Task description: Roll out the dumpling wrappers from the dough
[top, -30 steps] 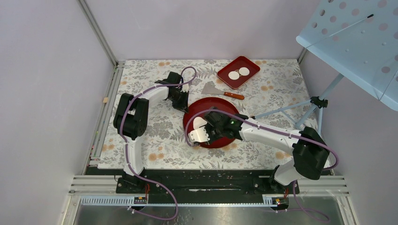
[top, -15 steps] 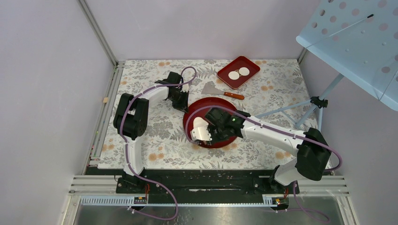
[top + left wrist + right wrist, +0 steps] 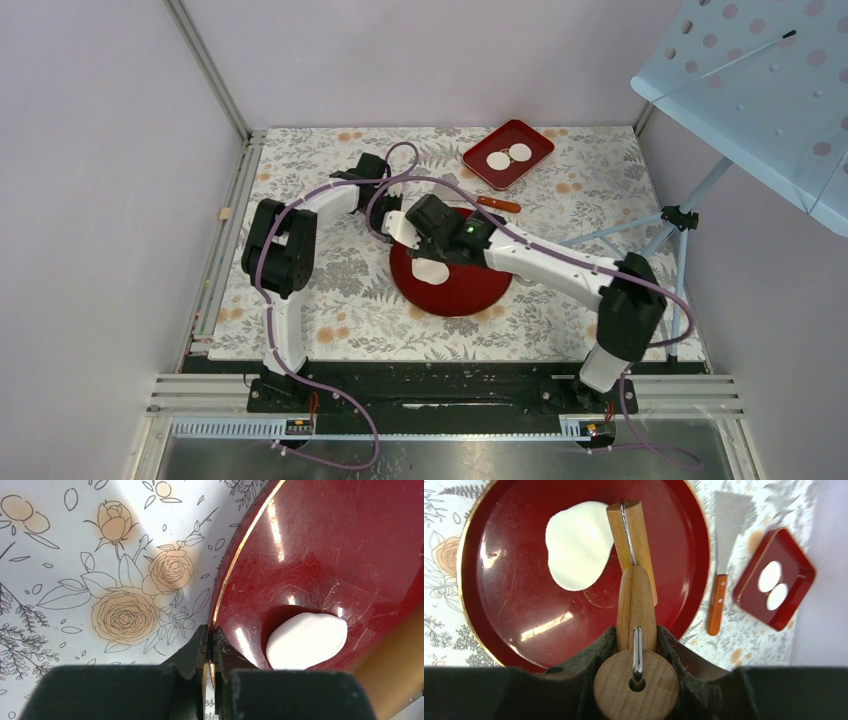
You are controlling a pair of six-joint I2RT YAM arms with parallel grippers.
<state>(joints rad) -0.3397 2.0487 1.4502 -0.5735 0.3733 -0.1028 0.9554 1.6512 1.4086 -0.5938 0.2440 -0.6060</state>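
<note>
The dough [image 3: 576,545] is a flat white patch with an uneven outline. It lies on the round red plate [image 3: 460,295], in the left half of the plate as the top camera sees it. The left tool [image 3: 207,640] is clenched on the golden rim of this plate, at the far left side, and the dough is near its fingers but apart from them. The right tool [image 3: 636,640] is grasping the handle of a wooden roller [image 3: 631,545]. In the right wrist view the end of the roller covers the right edge of the dough; I cannot tell whether it presses on it.

From above, the right arm lies across the plate and hides its far part and part of the spatula [image 3: 724,555], which is on the desk [image 3: 350,310] just beside the plate. Beyond the spatula stands a small red tray [image 3: 794,565], and the two dumpling wrappers [image 3: 770,576] lie in it, side by side and touching. At the right, above the desk, there is a blue panel [image 3: 760,90] with holes, on a stand.
</note>
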